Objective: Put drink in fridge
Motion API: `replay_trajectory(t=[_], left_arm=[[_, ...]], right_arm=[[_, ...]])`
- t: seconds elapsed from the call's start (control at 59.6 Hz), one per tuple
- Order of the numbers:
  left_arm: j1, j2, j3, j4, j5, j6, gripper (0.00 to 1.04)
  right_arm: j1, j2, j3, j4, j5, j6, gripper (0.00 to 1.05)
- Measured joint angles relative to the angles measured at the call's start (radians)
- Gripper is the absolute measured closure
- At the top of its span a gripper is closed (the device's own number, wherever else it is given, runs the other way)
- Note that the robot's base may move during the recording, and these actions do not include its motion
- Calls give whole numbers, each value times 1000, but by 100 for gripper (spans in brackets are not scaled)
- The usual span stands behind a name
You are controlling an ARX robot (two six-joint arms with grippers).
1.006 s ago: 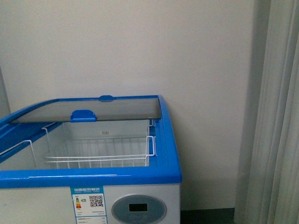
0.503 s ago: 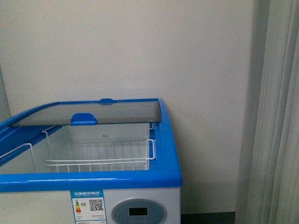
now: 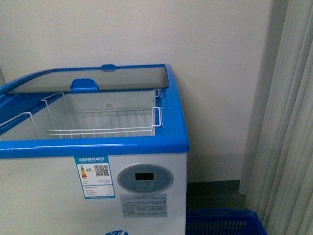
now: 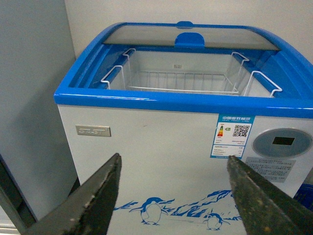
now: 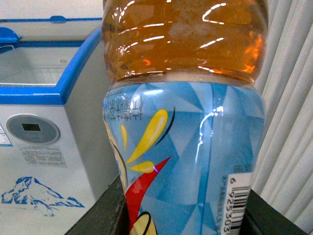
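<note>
In the right wrist view the drink, a plastic bottle of amber-orange liquid with a light-blue label bearing yellow and red shapes and a barcode, fills the picture. My right gripper is shut on its labelled body; its cap is out of view. The fridge is a white chest cooler with a blue rim, and its glass lid is slid to the back. My left gripper is open in front of the fridge, with nothing between its fingers. Neither gripper shows in the front view.
A white wire basket hangs inside the open fridge. A blue slotted basket stands on the floor to the fridge's right, below a pale curtain. A grey cabinet side stands to the fridge's left.
In the front view the fridge now sits higher in the picture. More of its white front shows, and the blue slotted basket has come into view.
</note>
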Motion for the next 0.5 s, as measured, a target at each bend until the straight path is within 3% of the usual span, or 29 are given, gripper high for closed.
replay_trajectory(t=[0.168, 0.503], left_arm=[[0, 0, 0, 0, 0, 1, 7], [0, 0, 0, 0, 0, 3, 8]], right_arm=[[0, 0, 0, 0, 0, 0, 66], [0, 0, 0, 0, 0, 0, 66]])
